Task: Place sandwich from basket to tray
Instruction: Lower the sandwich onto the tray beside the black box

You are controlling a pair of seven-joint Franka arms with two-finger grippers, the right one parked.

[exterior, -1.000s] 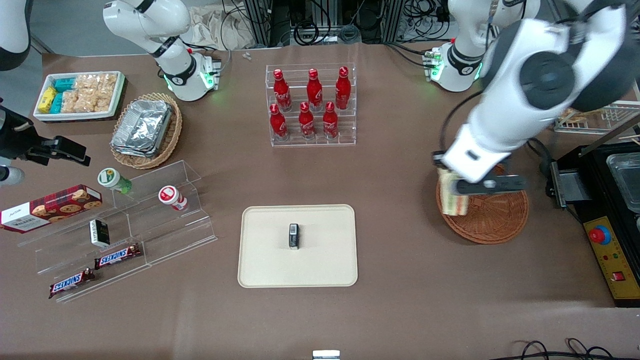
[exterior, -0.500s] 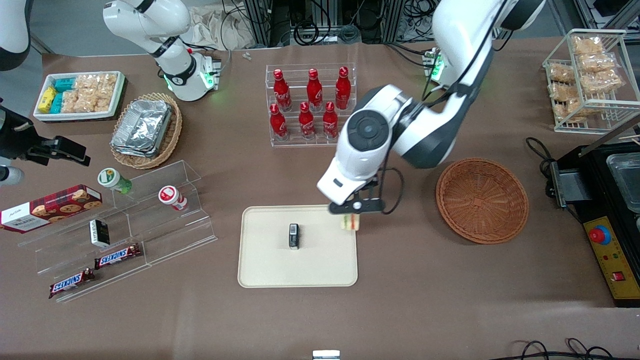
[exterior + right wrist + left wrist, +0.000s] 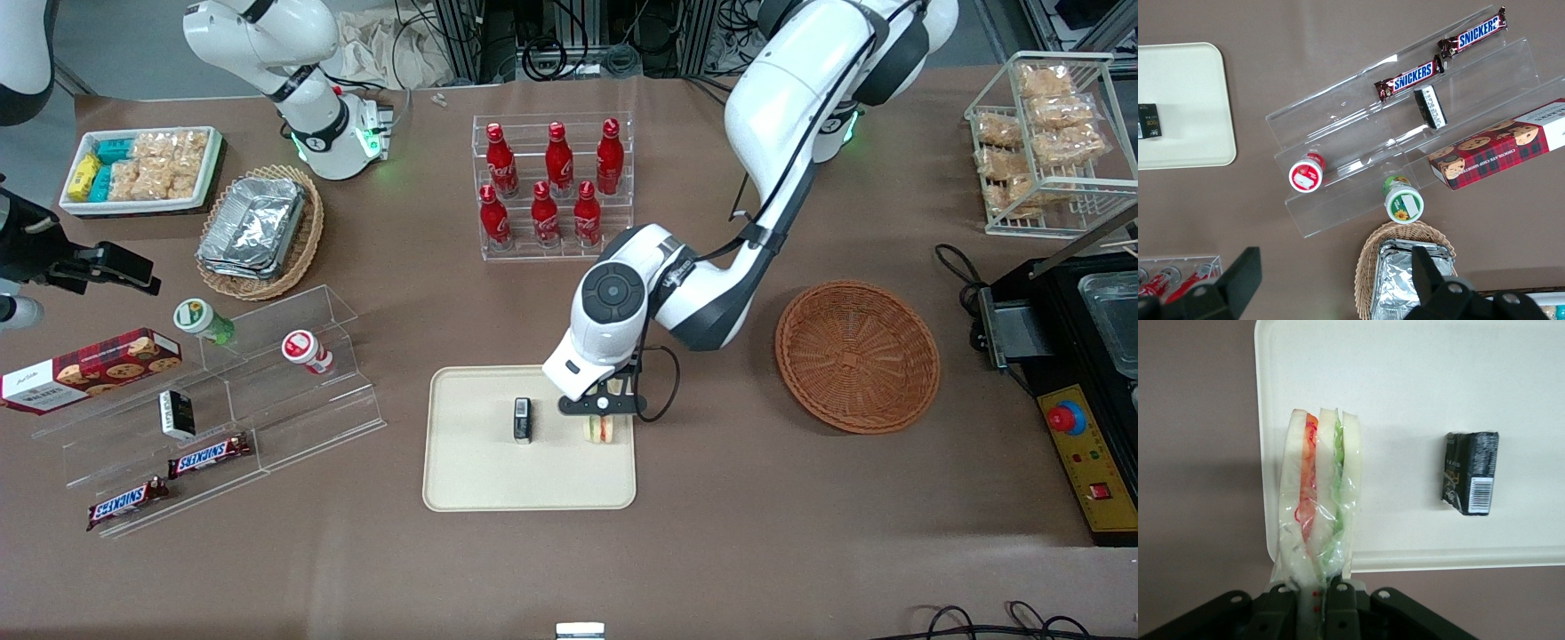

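Plastic-wrapped sandwich (image 3: pixel 1319 495) is held clamped by its end between the closed fingers of the gripper (image 3: pixel 601 416), over the tray (image 3: pixel 480 471) near its edge toward the working arm's end. A small black box (image 3: pixel 523 420) lies on the tray beside it. The basket (image 3: pixel 857 356) is seen well apart.

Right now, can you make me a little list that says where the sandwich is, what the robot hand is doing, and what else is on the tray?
sandwich: wrapped in clear film, held over the tray's edge nearest the basket
gripper: above the tray, shut on the sandwich
tray: cream, flat on the table
small black box: on the tray, beside the sandwich, not touching it
basket: brown wicker, nothing in it
task state: sandwich not yet released
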